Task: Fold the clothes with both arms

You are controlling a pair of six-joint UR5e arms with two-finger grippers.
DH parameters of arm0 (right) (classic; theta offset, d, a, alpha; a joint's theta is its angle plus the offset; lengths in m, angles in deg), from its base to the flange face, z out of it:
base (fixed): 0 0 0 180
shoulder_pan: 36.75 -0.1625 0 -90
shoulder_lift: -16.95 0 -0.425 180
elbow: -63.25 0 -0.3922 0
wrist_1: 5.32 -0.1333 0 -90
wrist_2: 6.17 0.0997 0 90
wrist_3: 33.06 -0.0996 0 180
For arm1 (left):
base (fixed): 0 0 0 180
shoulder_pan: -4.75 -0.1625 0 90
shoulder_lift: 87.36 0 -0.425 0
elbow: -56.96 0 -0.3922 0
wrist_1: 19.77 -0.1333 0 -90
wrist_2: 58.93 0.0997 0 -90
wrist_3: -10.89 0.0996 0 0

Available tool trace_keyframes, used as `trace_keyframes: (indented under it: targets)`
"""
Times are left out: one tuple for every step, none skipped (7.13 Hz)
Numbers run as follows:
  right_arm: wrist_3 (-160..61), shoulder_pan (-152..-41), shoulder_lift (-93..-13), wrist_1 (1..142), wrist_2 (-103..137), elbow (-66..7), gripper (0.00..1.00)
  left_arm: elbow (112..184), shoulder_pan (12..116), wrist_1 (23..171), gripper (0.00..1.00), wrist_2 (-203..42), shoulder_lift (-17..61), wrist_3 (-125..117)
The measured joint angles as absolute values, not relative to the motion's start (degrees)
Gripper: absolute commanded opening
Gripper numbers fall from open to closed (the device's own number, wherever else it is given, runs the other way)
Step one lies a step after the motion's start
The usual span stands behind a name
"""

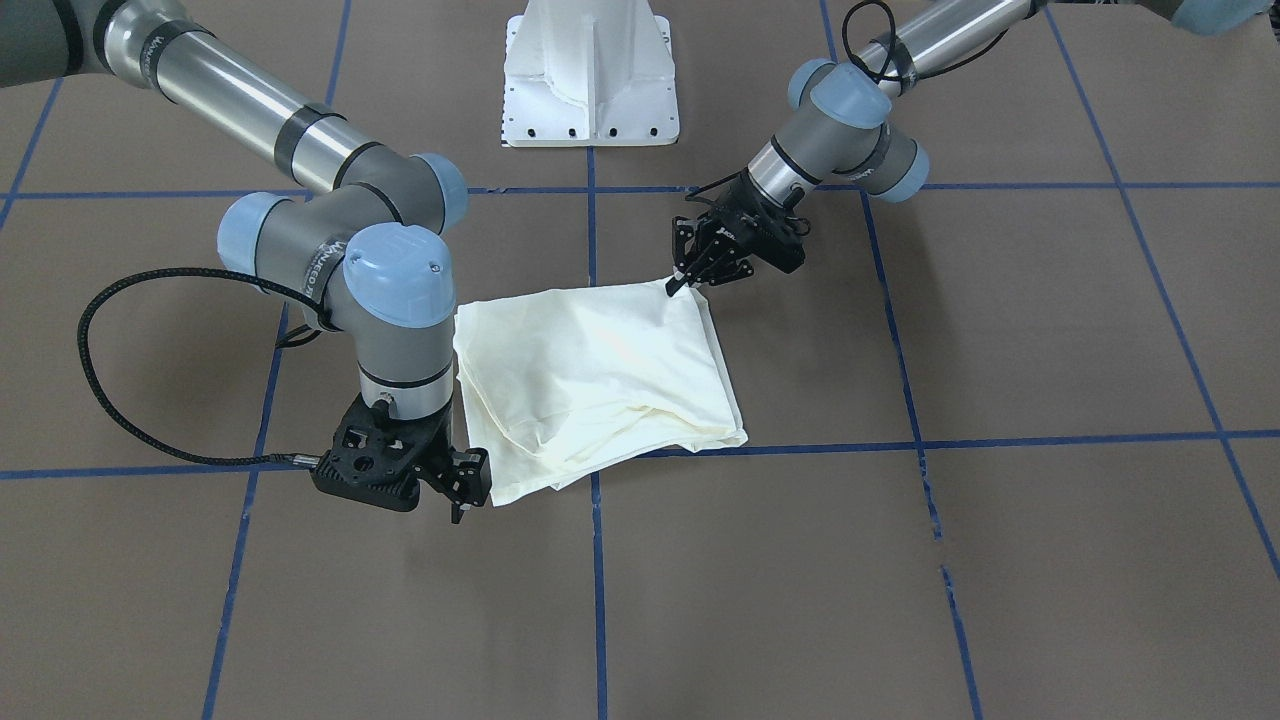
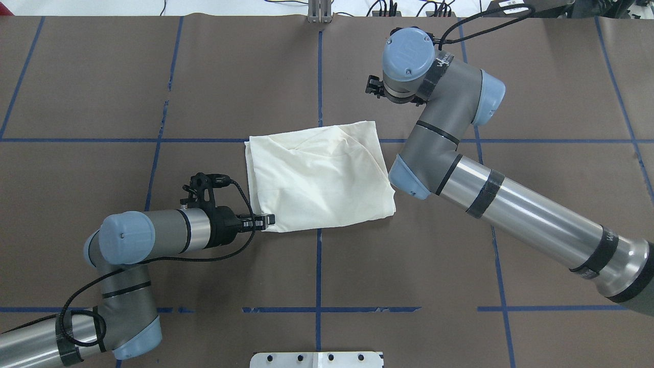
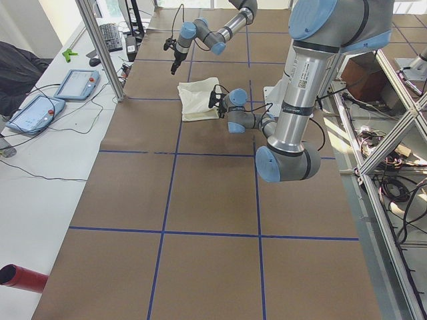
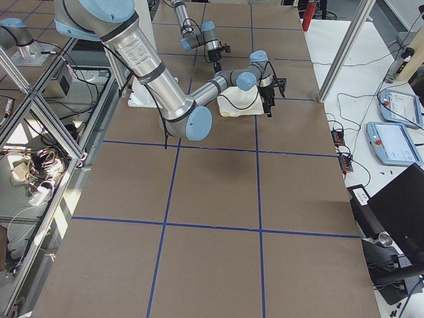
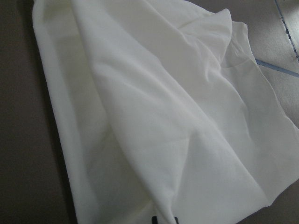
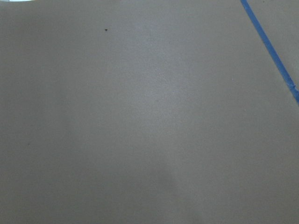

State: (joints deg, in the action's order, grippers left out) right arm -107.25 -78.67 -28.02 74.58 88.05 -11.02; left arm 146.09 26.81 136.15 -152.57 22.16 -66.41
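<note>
Cream fabric on brown paper: a long-sleeved T-shirt (image 2: 317,179) lies folded into a rough square, plain side up, at the middle of the counter (image 2: 102,92), covering the crossing of two blue tape lines (image 2: 320,76). The left arm (image 2: 168,235) reaches in low and slanting downward from the near left. Its left hand (image 2: 263,221) is closed on the shirt's near left corner, and creases fan out from the pinched spot in the left wrist view. The right arm (image 2: 521,209) stretches across from the near right, past the shirt's right edge, with its wrist bent. The right hand (image 1: 465,495) points straight down just beside the far right corner, fingers apart and holding nothing. Its wrist camera sees only bare paper and a strip of tape. The robot's white pedestal (image 1: 590,90) stands at the near side of the counter. A blue-edged tablet (image 3: 70,83) rests on a white side table beyond the counter's far edge.
</note>
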Motion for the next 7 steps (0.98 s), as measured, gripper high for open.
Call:
trace_keyframes:
  targets:
    - [-107.24, -78.67, -27.99, 74.58, 88.05, -11.02, 1.00, 145.98, 26.81, 137.88, 0.05, -152.68, 21.20, -66.33]
    - [-107.24, -78.67, -27.97, 74.58, 88.05, -11.02, 1.00, 146.00, 26.81, 138.84, 0.03, -152.77, 20.74, -66.30]
    - [-107.22, -78.67, -27.97, 74.57, 88.05, -11.02, 1.00, 146.04, 26.82, 139.63, 0.00, -152.86, 20.57, -66.28]
    - [-107.18, -78.67, -27.96, 74.57, 88.05, -11.02, 1.00, 145.97, 26.86, 140.96, 0.08, -153.39, 20.24, -66.32]
    - [-107.16, -78.67, -27.93, 74.57, 88.05, -11.02, 1.00, 145.65, 26.96, 142.70, 0.15, -154.45, 19.76, -66.50]
    - [-107.17, -78.67, -27.87, 74.57, 88.05, -11.02, 1.00, 144.89, 27.08, 144.41, 0.17, -155.32, 19.49, -66.75]
    - [-107.21, -78.67, -27.83, 74.58, 88.05, -11.02, 1.00, 144.16, 27.15, 145.55, 0.00, -155.70, 19.39, -66.90]
